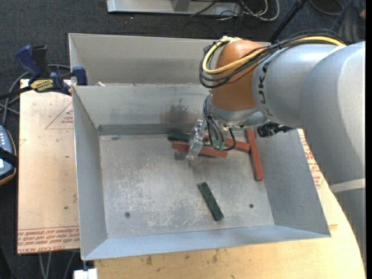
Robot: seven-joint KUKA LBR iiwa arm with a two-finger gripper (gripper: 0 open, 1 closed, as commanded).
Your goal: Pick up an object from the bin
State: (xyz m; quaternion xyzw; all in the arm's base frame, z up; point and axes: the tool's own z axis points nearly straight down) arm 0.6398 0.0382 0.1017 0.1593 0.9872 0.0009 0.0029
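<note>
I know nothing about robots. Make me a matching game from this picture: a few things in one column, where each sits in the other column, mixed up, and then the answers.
Things
1. lone dark green stick
2. long red stick
3. short dark green piece
4. gripper

Places
A. near the back wall of the bin, just left of the gripper
B. around the middle, over a flat red stick
C. on the floor toward the front, apart from the rest
D. toward the right wall, running front to back

Pairs: 1-C, 2-D, 3-A, 4-B
</note>
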